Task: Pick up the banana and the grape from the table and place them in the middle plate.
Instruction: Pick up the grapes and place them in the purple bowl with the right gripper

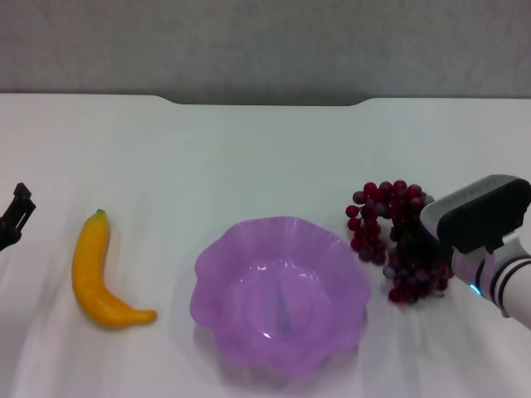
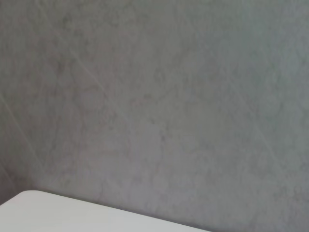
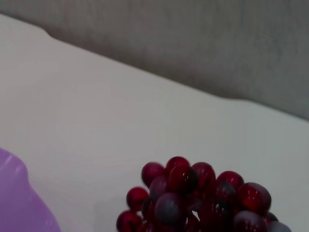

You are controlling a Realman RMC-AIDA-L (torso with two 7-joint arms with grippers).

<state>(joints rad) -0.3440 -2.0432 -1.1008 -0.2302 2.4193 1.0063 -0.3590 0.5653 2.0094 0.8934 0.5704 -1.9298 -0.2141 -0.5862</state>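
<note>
White flat table (image 1: 265,157); my right gripper (image 1: 415,249) sits on the dark red grape bunch (image 1: 390,224) beside the translucent purple scalloped plate (image 1: 282,294), finger state unclear.

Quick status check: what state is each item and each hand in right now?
banana: lying on the table, left of the plate, untouched.
grape: at the right hand, right of the plate; finger state unclear.
middle plate: empty.
left hand: at the table's left edge, idle.

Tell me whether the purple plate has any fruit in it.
Empty. The middle plate holds nothing; the banana lies on the table to its left, the grape is to its right, at the right gripper.
</note>
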